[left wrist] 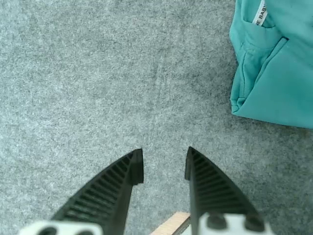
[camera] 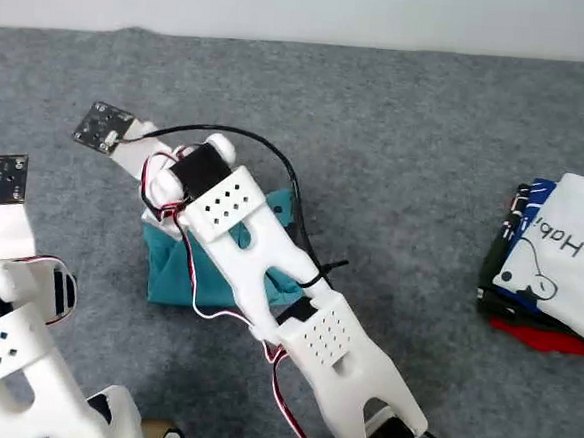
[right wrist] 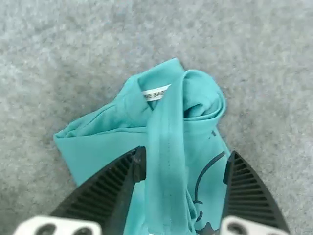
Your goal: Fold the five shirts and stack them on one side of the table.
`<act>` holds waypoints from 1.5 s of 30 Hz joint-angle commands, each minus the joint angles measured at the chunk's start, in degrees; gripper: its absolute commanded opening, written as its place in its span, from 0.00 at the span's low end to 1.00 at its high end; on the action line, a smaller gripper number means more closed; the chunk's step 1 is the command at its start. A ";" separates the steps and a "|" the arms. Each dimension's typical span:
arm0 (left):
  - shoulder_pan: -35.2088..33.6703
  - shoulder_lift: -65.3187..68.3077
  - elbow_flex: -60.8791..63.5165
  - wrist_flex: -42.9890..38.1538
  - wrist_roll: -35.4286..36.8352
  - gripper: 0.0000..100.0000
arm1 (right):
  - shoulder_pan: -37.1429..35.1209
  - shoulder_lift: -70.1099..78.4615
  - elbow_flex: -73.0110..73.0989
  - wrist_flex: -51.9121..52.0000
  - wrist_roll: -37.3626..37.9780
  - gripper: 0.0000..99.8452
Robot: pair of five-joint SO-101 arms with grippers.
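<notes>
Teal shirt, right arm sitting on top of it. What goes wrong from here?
1. The right gripper is open astride a raised strip of the teal shirt; closing may catch only that layer and undo the loose fold.
2. The folded shirt stack lies well across the grey carpet; dragging there might unroll it.

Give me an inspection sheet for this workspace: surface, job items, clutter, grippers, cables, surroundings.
Surface: grey carpet-like covering across the whole table.
Job's things: teal shirt loosely bunched, not folded flat, under the right arm. Stack of folded shirts at one table edge, white on top, with blue, dark and red layers beneath.
Clutter: small tan object near the left arm's base, cannot identify.
Grippers: left gripper open over bare surface beside the teal shirt. Right gripper open, with a raised teal fold between its fingers.
Cables: black cable and red-and-white wires run along the right arm.
Surroundings: pale wall beyond the far edge.
</notes>
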 commanded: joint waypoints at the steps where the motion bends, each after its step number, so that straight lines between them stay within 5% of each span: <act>1: 0.53 -1.05 -0.22 1.14 0.44 0.15 | 3.12 -3.91 -2.11 2.42 -0.18 0.23; 8: 0.53 -1.05 -0.22 1.14 0.44 0.15 | 12.79 -11.82 13.36 2.33 2.55 0.00; 13: 0.53 -1.05 -0.22 1.14 0.44 0.15 | 17.54 -18.59 25.58 2.51 5.27 0.06; 19: 0.53 -1.05 -0.22 1.14 0.44 0.15 | 14.11 -28.79 35.78 2.51 5.19 0.26; 27: 0.09 -1.05 -0.48 1.14 0.44 0.15 | 6.20 -26.07 39.38 2.15 -0.35 0.26; 41: 0.09 -1.05 -0.31 1.14 0.44 0.15 | 5.93 -15.96 35.60 -1.10 -2.64 0.26; 45: 0.09 -1.05 -0.31 1.14 0.44 0.15 | 5.32 -15.69 35.60 -1.10 -2.29 0.12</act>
